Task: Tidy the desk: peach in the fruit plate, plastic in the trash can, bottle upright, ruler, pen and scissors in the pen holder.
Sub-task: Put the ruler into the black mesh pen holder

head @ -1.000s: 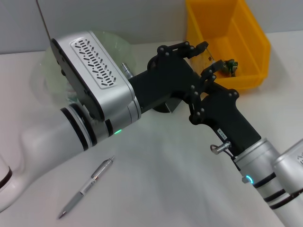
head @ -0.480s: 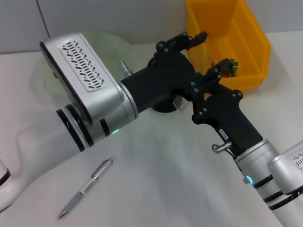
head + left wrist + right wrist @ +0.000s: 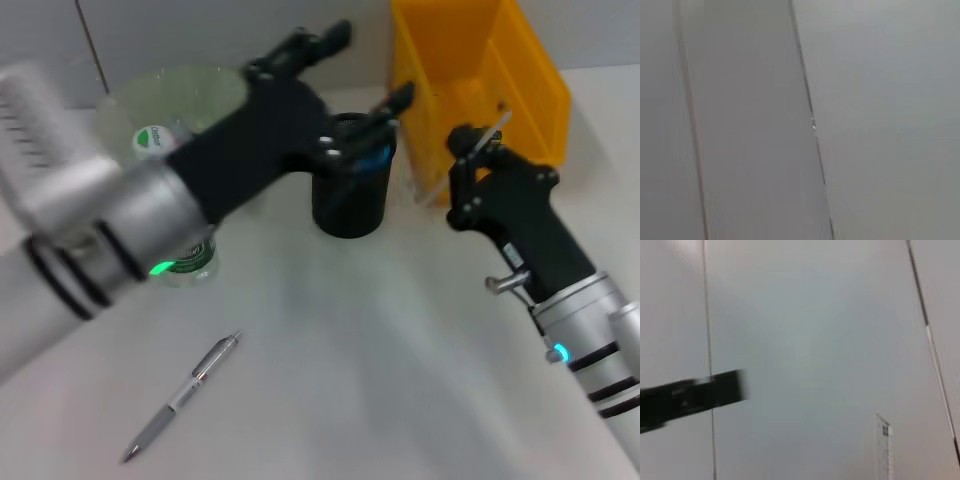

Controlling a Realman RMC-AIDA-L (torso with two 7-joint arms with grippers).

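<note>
Head view. The black pen holder [image 3: 349, 195] stands upright on the white table [image 3: 380, 360] and serves as the landmark. The left gripper [image 3: 345, 70] hangs above and just behind the pen holder; its two fingers are spread wide, one reaching up toward the wall, the other ending over the holder's rim, with nothing between them. The right gripper [image 3: 478, 150] sits to the right of the pen holder, in front of the yellow bin [image 3: 530, 90]; its fingers are closed on a clear ruler [image 3: 455, 165]. The ruler's long axis runs obliquely, its lower end pointing toward the table at the holder's right, its upper end toward the bin. A pen [image 3: 183, 396] lies well in front and to the left of the pen holder, its long axis diagonal, one end toward the holder, the other toward the near left table edge. A bottle [image 3: 170, 190] with a green label stands left of the holder, partly behind the left arm, in front of a clear glass plate [image 3: 180, 90].

Left wrist view. Only a grey wall with seam lines shows; no fingers are visible.

Right wrist view. The ruler [image 3: 883, 450] stands upright against the grey wall, its printed end uppermost. A blurred black finger of the left gripper [image 3: 690, 395] crosses the frame.
</note>
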